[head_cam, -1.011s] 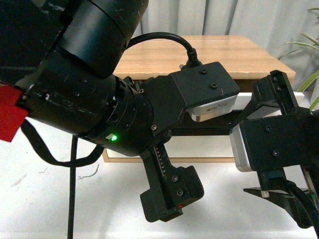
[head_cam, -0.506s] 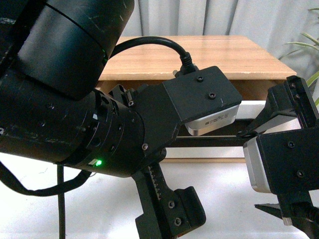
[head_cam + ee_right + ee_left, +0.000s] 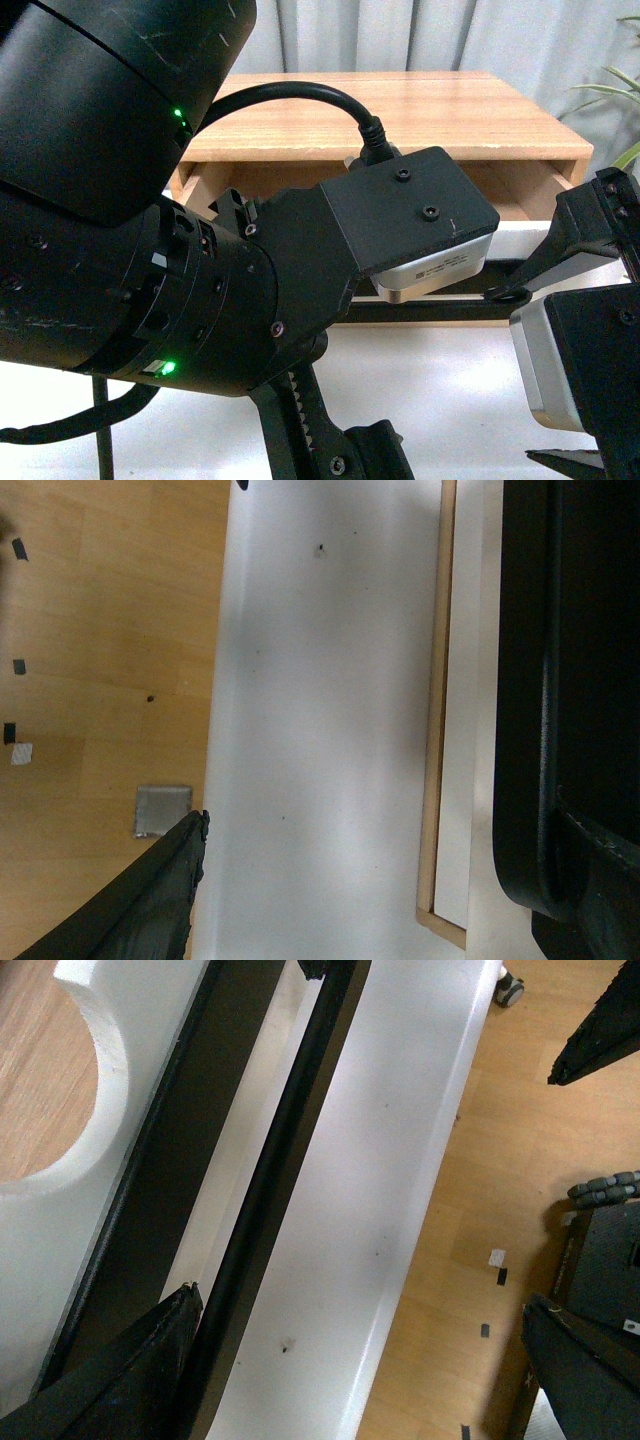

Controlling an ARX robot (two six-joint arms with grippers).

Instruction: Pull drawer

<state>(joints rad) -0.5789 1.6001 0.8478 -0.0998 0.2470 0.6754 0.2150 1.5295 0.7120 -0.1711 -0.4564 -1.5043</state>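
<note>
The drawer [image 3: 517,238] stands partly out of the wooden cabinet [image 3: 400,110], and its light wood inside [image 3: 255,180] shows. Its white front with the semicircular notch [image 3: 55,1200] fills one side of the left wrist view. The long black bar handle [image 3: 270,1180] runs along that front. My left gripper [image 3: 360,1330] is open, one finger [image 3: 120,1370] lying on the drawer side of the bar and the other [image 3: 580,1370] far off over the floor. My right gripper [image 3: 380,880] is open too, one finger [image 3: 600,880] lying against the handle's end [image 3: 525,680].
The cabinet stands on a white table [image 3: 450,380]. My left arm [image 3: 120,250] blocks most of the front view. A plant [image 3: 620,90] stands at the far right before a grey curtain. Wooden floor [image 3: 520,1160] lies beyond the table edge.
The drawer has slid out of the cabinet toward me, so its inside now shows. Both arms have drawn back toward the camera with the handle.
</note>
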